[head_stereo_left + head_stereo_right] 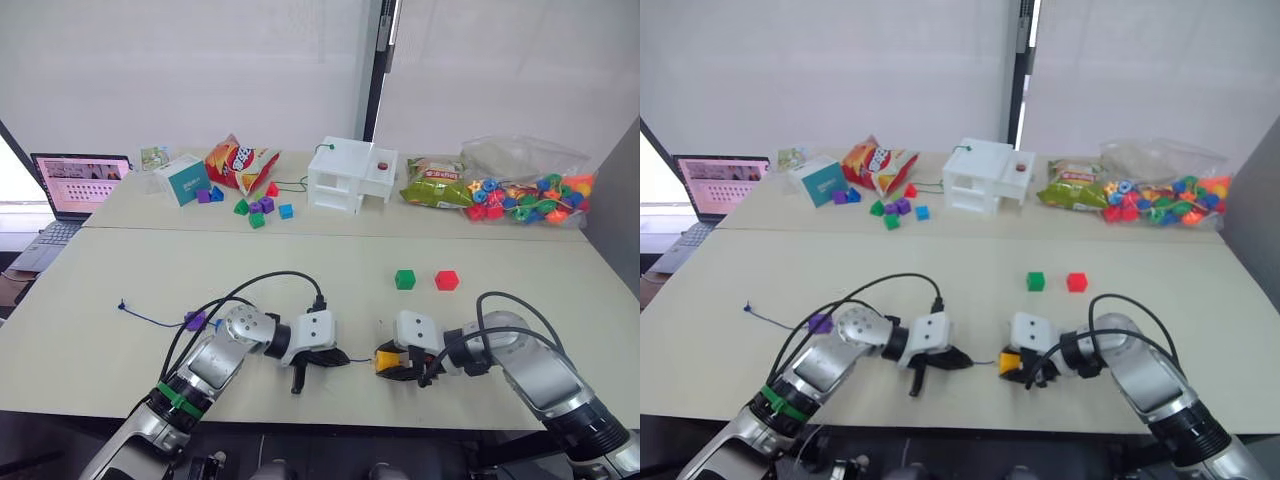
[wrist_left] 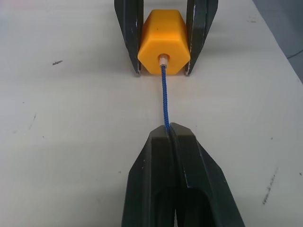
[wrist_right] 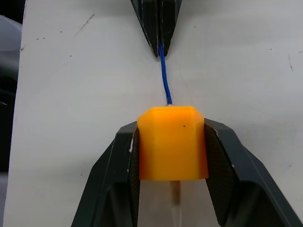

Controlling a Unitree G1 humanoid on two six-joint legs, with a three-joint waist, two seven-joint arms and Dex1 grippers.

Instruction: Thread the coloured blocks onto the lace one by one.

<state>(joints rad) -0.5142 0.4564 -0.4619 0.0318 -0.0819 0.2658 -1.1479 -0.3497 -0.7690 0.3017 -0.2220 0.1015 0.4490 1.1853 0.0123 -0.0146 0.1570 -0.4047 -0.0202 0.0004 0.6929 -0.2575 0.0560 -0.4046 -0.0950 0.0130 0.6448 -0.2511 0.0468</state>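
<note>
My right gripper [image 1: 386, 362] is shut on the yellow block [image 3: 172, 142], holding it just above the table near the front edge. My left gripper [image 2: 169, 128] is shut on the dark blue lace [image 2: 164, 94] a short way behind its pale tip. That tip sits in the block's hole, and a pale end shows past the block's far side in the right wrist view. A purple block [image 1: 195, 321] is on the lace further back, toward its knotted end [image 1: 121, 305]. A green block [image 1: 404, 279] and a red block [image 1: 446, 280] lie loose on the table beyond the right gripper.
At the back stand a laptop [image 1: 75, 185], a teal box [image 1: 185, 180], snack bags [image 1: 238, 160], mixed small blocks [image 1: 255, 207], a white box [image 1: 350, 175] and a clear bag of beads [image 1: 525, 190]. Black cables [image 1: 265, 280] loop over both arms.
</note>
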